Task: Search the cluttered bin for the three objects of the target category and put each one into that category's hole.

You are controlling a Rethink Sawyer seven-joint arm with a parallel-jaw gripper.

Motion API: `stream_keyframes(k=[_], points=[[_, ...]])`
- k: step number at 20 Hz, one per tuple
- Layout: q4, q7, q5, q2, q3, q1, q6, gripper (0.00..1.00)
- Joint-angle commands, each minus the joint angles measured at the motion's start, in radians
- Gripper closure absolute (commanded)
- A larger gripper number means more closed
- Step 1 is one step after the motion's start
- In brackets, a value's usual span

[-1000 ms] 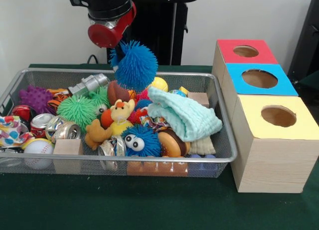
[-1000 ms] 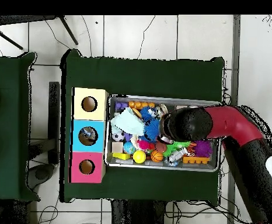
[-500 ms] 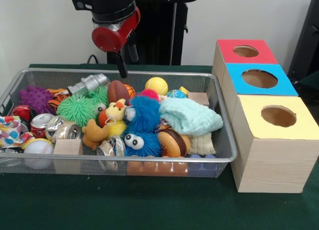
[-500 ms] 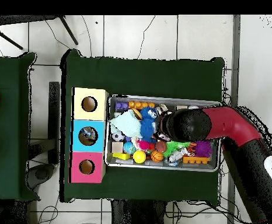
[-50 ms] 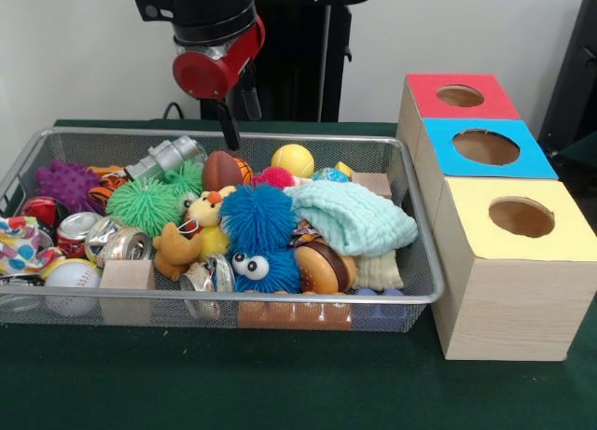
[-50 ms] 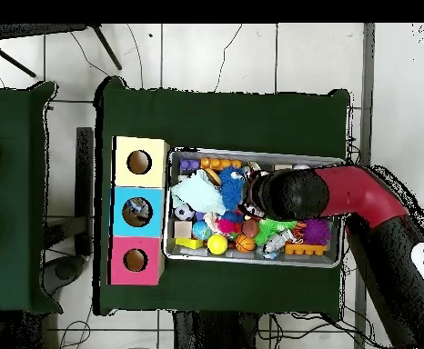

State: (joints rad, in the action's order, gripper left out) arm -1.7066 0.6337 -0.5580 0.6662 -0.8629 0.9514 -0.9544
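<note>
Overhead, hand [image 5: 238, 113] spread apart, seemingly empty, hanging above wire bin [image 5: 415, 262], clear of blue fuzzy ball [image 5: 258, 218].

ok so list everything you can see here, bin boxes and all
wire bin: 1, silver mesh, on the green table
spiky balls: 1 blue at bin centre, 1 green and 1 purple toward the picture's left
blue googly-eyed toy: 1, near the front rim
plush duck: 1, yellow and orange, beside the blue ball
mint cloth: 1, right side of bin
crushed cans: several, silver, left part of bin
baseball: 1, white, front left corner
yellow ball: 1, by the back wall
boxes with holes: 3 in a row beside the bin, red, blue, yellow
gripper: 1, dark fingers, empty, above the middle of the bin
</note>
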Motion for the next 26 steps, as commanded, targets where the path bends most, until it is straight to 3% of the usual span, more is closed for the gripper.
stream_keyframes(k=[1,3,10,13,19,26], points=[[0.106,-0.169,-0.119,-0.040,0.052,-0.027,-0.080,0.00],[0.144,-0.224,-0.176,-0.050,0.070,-0.036,-0.098,0.00],[0.174,-0.261,-0.233,-0.084,0.071,-0.016,-0.079,0.00],[0.187,-0.295,-0.290,-0.082,0.085,-0.023,-0.092,0.00],[0.195,-0.297,-0.347,-0.084,0.121,-0.033,-0.134,0.00],[0.206,-0.288,-0.381,-0.126,0.140,-0.025,-0.109,0.00]])
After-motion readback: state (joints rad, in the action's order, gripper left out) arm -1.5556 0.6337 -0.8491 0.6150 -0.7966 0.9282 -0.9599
